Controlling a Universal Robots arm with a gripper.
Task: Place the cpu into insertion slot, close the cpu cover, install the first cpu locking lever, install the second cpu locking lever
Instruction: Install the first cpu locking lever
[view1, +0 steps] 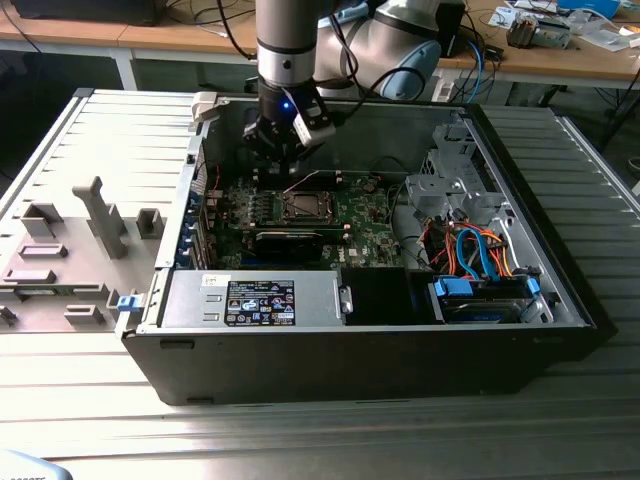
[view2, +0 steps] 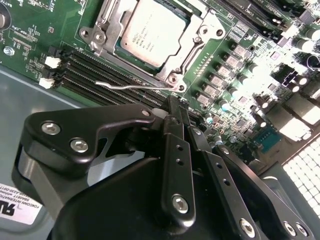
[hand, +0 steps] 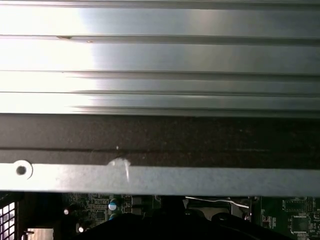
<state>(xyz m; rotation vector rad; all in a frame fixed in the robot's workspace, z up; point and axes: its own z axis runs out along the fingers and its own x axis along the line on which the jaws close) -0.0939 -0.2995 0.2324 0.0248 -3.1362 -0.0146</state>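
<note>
I find the cpu (view2: 152, 31) seated in the insertion slot (view1: 303, 206) near the middle of the motherboard (view2: 240, 55), with the cpu cover (view2: 197, 37) lying flat around it. My gripper (view2: 175, 107) hangs just off the socket's corner, fingers pressed together and holding nothing. One thin locking lever (view2: 131, 86) lies between fingertips and socket, its long axis running along the socket's near edge beside the memory slots (view2: 85, 70). I judge the lever unlatched.
</note>
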